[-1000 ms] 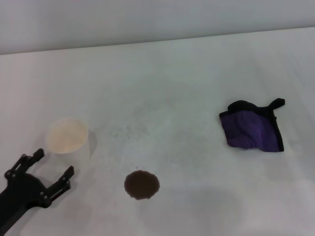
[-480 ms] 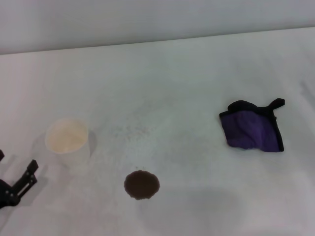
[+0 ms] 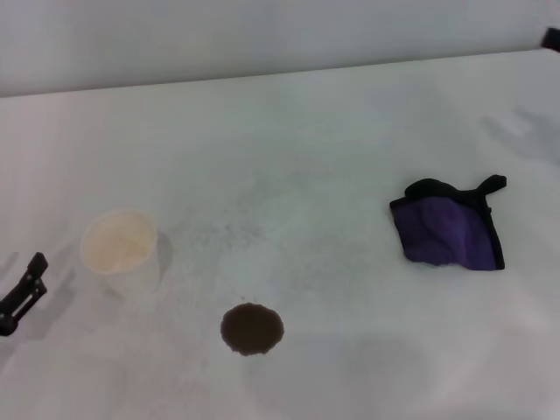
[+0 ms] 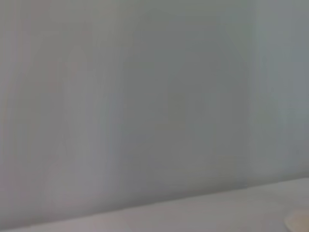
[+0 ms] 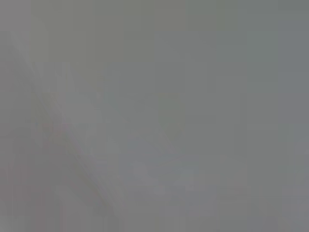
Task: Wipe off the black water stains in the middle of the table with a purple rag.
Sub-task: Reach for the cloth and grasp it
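The black water stain is a round dark brown blot on the white table, near its front middle. The purple rag, with black edging and a black loop, lies crumpled on the table to the right, well apart from the stain. My left gripper shows only as a black part at the left edge, left of the paper cup and holding nothing that I can see. A small dark part of my right arm shows at the far right corner, far from the rag. The right wrist view shows only grey blur.
A white paper cup stands upright on the left, behind and to the left of the stain. The table's far edge meets a plain grey wall. The left wrist view shows the wall and a strip of table.
My left gripper has drawn back to the left, from beside the cup to almost out of the head view. A dark part of the right arm has appeared at the far right corner.
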Robot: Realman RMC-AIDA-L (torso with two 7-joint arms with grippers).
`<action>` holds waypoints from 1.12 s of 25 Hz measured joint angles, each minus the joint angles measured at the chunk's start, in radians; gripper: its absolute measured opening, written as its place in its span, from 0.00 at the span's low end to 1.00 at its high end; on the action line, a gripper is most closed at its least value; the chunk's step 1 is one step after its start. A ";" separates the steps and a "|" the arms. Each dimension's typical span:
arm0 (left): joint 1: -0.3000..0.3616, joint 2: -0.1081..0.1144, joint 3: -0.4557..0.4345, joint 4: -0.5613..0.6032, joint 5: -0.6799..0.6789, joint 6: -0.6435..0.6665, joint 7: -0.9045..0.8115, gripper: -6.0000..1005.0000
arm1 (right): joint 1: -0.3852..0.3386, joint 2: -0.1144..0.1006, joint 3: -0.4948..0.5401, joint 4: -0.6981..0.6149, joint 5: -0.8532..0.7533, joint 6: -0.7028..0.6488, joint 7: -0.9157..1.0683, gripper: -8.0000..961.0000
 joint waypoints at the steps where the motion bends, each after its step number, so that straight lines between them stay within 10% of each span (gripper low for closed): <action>1: 0.000 0.000 0.000 0.009 0.000 -0.001 0.000 0.88 | 0.017 -0.007 -0.019 -0.059 -0.074 0.014 0.101 0.87; 6: 0.000 0.003 0.000 0.053 -0.006 -0.002 -0.001 0.88 | 0.125 -0.039 -0.148 -0.286 -0.476 0.168 0.501 0.87; 13: 0.001 0.006 -0.004 0.111 -0.026 0.001 0.003 0.88 | 0.244 0.037 -0.329 -0.536 -0.939 0.340 0.750 0.87; 22: 0.002 0.007 -0.040 0.154 -0.043 -0.008 0.013 0.88 | 0.289 0.043 -0.797 -0.546 -1.069 0.346 1.099 0.87; 28: 0.004 0.008 -0.040 0.175 -0.044 -0.005 0.036 0.88 | 0.313 0.045 -0.906 -0.483 -1.084 0.312 1.225 0.87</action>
